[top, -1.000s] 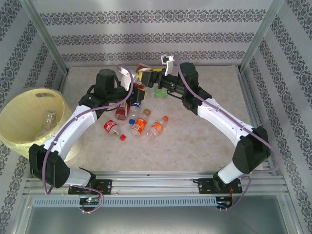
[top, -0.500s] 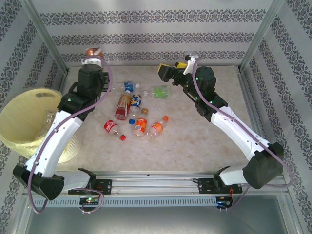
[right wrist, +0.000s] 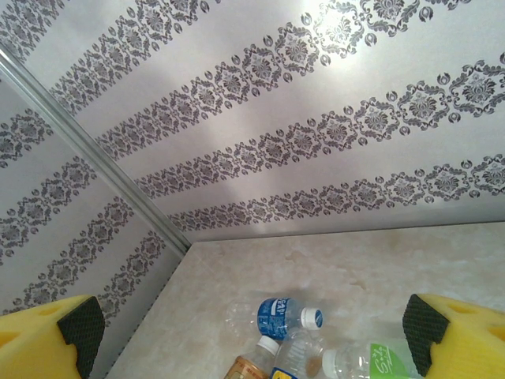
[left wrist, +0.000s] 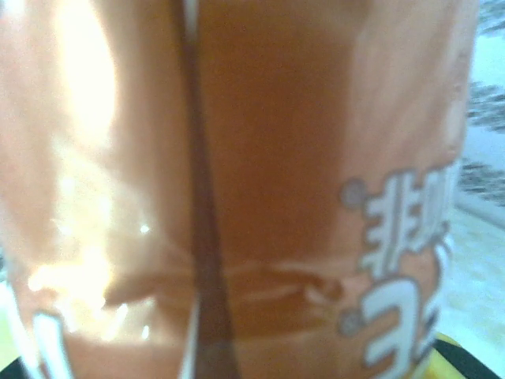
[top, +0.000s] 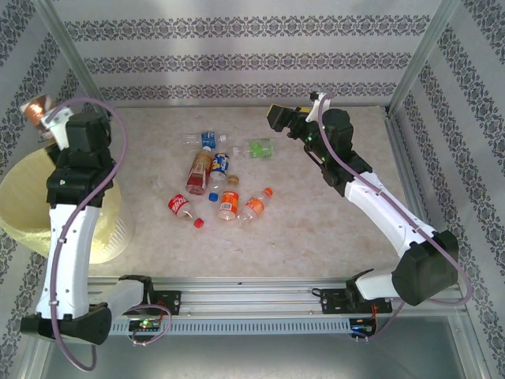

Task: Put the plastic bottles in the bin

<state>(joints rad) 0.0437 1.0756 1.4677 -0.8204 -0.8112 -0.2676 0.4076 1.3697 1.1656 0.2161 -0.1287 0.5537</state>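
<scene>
Orange-labelled bottle (left wrist: 260, 197) is clamped in your left end effector (top: 46, 122), held aloft near the pale-yellow bin's (top: 20, 201) far rim. Your right end effector (top: 284, 118) stands wide and empty. Other bottles (top: 228, 204) lie loose mid-bench (top: 316, 229).

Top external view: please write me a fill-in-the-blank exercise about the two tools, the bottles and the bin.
1. The left tool is shut on the held bottle, whose label is ____.
2. The right tool hangs above the table with its jaws ____.
3. Of those lying on the table, the bottle nearest the right tool has a ____ label.
4. The pale-yellow bin stands on the ____ arm's side.

Missing words: orange; open; green; left.
</scene>
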